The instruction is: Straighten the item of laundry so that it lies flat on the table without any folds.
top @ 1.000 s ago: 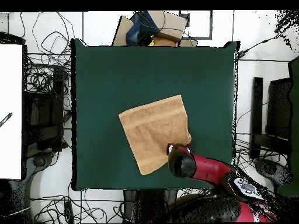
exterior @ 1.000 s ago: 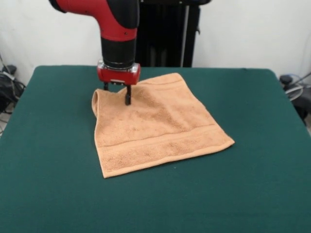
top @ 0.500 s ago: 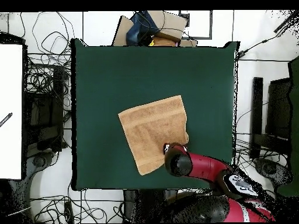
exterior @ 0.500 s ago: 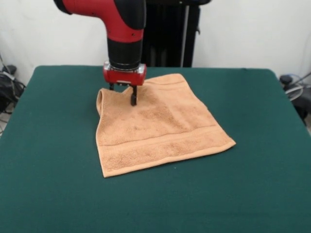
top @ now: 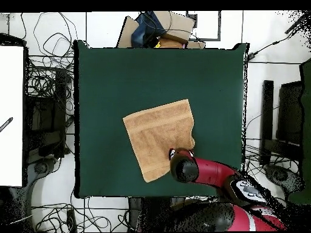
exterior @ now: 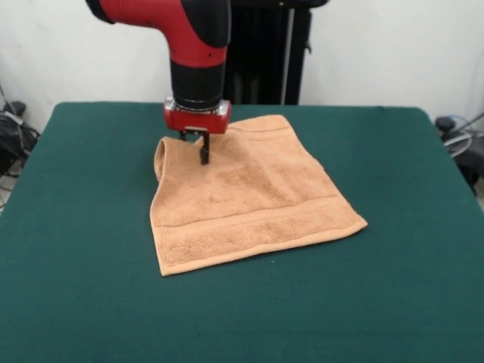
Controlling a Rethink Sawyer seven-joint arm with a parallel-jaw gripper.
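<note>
Most of the towel (exterior: 246,200) spread flat on the green tabletop (exterior: 393,287), reaching from under the claw (exterior: 198,157) toward the camera. One fold left: beside the claw, the far-corner edge curled up and over (a soft roll, not a sharp crease). Claw down on the cloth by that roll, fingers narrow; grip on fabric impossible to tell. Judged nearly finished, that corner outstanding.
</note>
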